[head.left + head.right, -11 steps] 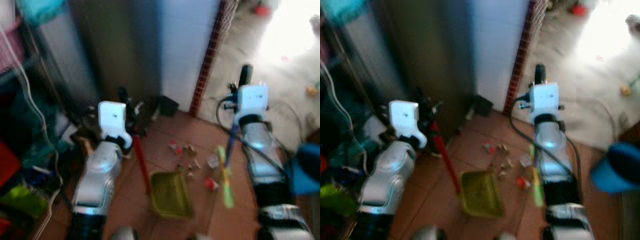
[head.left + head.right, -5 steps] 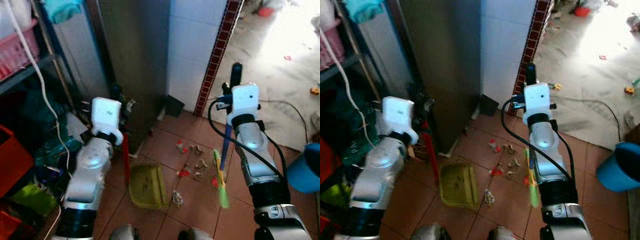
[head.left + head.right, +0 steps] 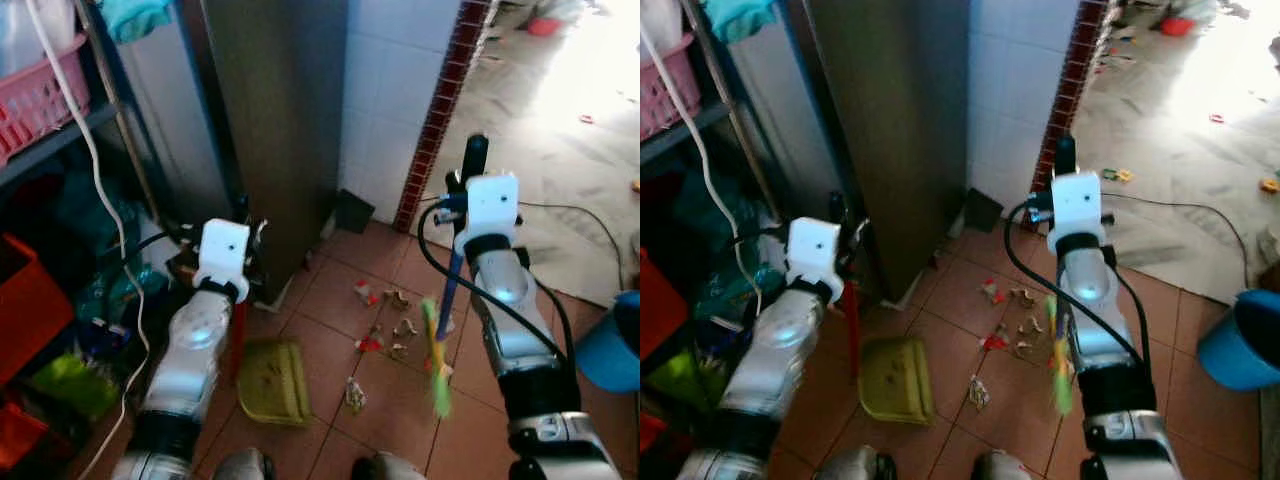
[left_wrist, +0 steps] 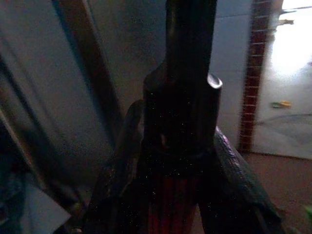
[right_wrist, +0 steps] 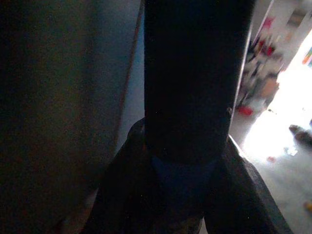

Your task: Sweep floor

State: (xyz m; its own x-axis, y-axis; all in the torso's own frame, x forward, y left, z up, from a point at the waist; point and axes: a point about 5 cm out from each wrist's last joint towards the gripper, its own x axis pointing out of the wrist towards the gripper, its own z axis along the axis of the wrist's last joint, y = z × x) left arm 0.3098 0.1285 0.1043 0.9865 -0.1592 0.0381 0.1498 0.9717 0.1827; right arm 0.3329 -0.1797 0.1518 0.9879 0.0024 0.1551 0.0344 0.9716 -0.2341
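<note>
No writing, label, brand, number or sign can be read anywhere in these views. Every surface in sight is either plain or too blurred and dark to make out any lettering.

Dustpan [image 3: 271, 381] lay on the floor [image 3: 330, 340]. Debris [image 3: 385, 325] lay right of the dustpan; broom [image 3: 438, 345] stood just right of the debris; bucket [image 3: 612, 352] sat far right; cabinet [image 3: 275, 120] stood behind.
</note>
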